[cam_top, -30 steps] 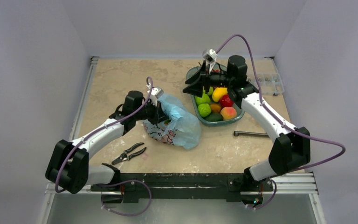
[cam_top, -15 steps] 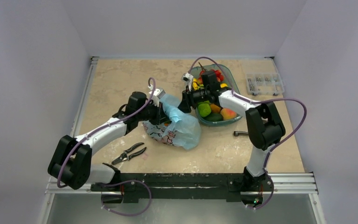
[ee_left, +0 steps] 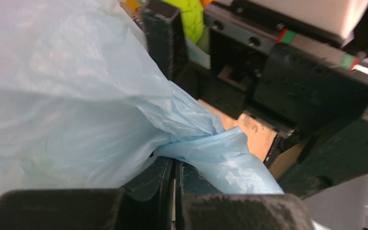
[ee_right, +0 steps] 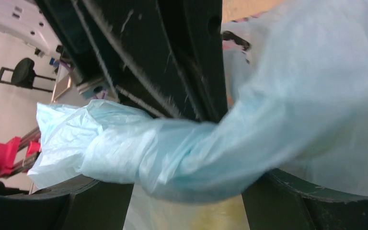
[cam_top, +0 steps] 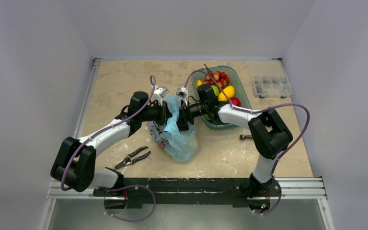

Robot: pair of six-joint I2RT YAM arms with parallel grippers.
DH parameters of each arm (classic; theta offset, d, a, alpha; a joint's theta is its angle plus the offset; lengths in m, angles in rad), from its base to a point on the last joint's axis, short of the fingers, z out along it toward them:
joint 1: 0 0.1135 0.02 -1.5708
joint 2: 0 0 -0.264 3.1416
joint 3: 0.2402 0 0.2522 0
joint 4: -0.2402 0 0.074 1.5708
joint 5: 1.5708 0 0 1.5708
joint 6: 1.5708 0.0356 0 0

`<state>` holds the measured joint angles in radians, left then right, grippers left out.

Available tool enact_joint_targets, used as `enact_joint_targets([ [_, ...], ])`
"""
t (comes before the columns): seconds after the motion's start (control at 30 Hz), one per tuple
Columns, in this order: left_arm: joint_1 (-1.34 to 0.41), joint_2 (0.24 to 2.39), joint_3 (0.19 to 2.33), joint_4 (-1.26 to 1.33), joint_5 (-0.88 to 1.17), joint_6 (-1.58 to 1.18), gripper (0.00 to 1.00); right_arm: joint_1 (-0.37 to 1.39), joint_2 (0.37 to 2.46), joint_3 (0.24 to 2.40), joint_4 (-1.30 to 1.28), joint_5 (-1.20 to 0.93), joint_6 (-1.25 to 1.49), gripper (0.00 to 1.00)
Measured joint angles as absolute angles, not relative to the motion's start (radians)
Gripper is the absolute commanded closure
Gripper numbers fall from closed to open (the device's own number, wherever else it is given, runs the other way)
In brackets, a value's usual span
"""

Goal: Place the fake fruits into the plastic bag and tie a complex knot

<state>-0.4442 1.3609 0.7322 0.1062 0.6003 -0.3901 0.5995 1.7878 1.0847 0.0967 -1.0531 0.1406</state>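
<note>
Reaching inward, left gripper (cam_top: 166, 114) pinches plastic bag (cam_top: 182, 143), facing right gripper (cam_top: 181, 116).

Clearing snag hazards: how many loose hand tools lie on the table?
2: pliers on the near-left of the plastic bag; a metal bar to its right, partly hidden by the right arm. None else shows.

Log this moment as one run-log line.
left fingers: shut on plastic bag | right fingers: open, bag strand across | fake fruits: many in teal dish

Twisted plastic bag (ee_right: 182, 153), spread dark fingers (ee_right: 38, 211) beneath
</note>
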Motion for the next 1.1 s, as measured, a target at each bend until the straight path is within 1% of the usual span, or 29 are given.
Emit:
enact_joint_targets([
  [0.17,-0.429,1.350,0.722,0.166,0.711,-0.464,1.00,0.636,1.831,1.082,0.363,-1.028,0.342,0.22],
  [0.33,-0.395,1.336,0.695,0.224,0.775,-0.510,1.00,0.656,1.862,1.082,0.502,-1.040,0.456,0.20],
  [0.37,-0.392,1.337,0.691,0.231,0.787,-0.517,1.00,0.658,1.863,1.082,0.512,-1.044,0.467,0.17],
  [0.4,-0.390,1.337,0.690,0.237,0.799,-0.522,1.00,0.659,1.863,1.080,0.521,-1.048,0.476,0.11],
  [0.47,-0.386,1.337,0.687,0.249,0.822,-0.533,1.00,0.659,1.859,1.073,0.527,-1.050,0.478,0.09],
  [0.57,-0.376,1.337,0.673,0.267,0.850,-0.550,1.00,0.643,1.819,1.065,0.460,-1.038,0.439,0.01],
  [0.7,-0.356,1.339,0.671,0.269,0.882,-0.558,1.00,0.590,1.710,1.061,0.317,-1.040,0.355,0.02],
  [0.77,-0.353,1.343,0.671,0.269,0.891,-0.558,1.00,0.541,1.652,1.076,0.240,-1.045,0.310,0.07],
  [0.87,-0.353,1.353,0.671,0.269,0.899,-0.558,1.00,0.476,1.622,1.117,0.167,-1.057,0.255,0.22],
  [0.9,-0.353,1.357,0.671,0.269,0.903,-0.558,1.00,0.459,1.622,1.128,0.148,-1.059,0.239,0.31],
  [0.97,-0.353,1.364,0.671,0.269,0.907,-0.558,1.00,0.434,1.628,1.140,0.117,-1.058,0.213,0.51],
  [1.0,-0.353,1.366,0.671,0.269,0.910,-0.558,1.00,0.429,1.634,1.142,0.103,-1.056,0.202,0.59],
  [1.03,-0.354,1.369,0.671,0.270,0.912,-0.558,1.00,0.429,1.643,1.143,0.091,-1.050,0.194,0.64],
  [1.07,-0.354,1.371,0.671,0.271,0.913,-0.558,1.00,0.430,1.649,1.143,0.083,-1.044,0.192,0.66],
  [1.1,-0.355,1.375,0.672,0.271,0.913,-0.560,1.00,0.433,1.659,1.143,0.076,-1.037,0.190,0.66],
])
